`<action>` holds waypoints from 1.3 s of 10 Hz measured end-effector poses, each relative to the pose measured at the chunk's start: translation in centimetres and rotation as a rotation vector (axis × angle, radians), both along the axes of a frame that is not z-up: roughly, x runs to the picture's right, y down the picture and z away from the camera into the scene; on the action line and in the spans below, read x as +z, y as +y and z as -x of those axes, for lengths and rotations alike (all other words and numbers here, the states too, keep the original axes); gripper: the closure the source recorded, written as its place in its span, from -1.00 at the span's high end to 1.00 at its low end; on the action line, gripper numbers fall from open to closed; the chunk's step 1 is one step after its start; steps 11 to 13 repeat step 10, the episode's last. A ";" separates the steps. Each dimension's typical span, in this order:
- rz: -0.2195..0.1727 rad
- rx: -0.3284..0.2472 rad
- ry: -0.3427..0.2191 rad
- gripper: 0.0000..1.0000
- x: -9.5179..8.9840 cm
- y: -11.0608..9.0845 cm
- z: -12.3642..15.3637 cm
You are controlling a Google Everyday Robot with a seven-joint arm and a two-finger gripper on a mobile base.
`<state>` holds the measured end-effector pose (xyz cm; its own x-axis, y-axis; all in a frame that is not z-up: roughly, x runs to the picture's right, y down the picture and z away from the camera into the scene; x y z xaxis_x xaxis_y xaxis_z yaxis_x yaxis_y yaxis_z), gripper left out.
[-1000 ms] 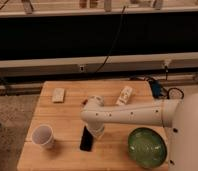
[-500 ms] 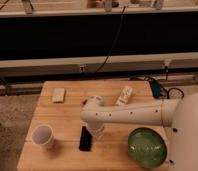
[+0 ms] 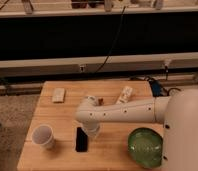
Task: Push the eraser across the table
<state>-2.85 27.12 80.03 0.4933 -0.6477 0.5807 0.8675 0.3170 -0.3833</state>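
The eraser (image 3: 81,139), a flat black block, lies on the light-wood table (image 3: 112,150) near the front, left of centre. My gripper (image 3: 90,131) points down at the end of the white arm that reaches in from the right. It is right beside the eraser's right edge, and I cannot tell whether it touches it. A white cup (image 3: 43,136) stands upright a short way left of the eraser.
A green glass bowl (image 3: 145,146) sits at the front right by my base. A small beige block (image 3: 58,94) lies at the back left, a white oblong item (image 3: 125,95) at the back right, and a reddish-brown item (image 3: 99,101) behind the arm.
The gripper has moved slightly left, and the eraser has shifted a little left toward the cup with it. Nothing else has moved.
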 end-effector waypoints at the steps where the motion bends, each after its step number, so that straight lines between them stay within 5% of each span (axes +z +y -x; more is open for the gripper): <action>1: -0.003 -0.020 -0.018 -1.00 0.1 -0.1 1.0; 10: 0.002 -0.179 -0.149 -1.00 -0.7 0.3 8.3; 13: 0.002 -0.179 -0.149 -1.00 -0.7 0.3 8.3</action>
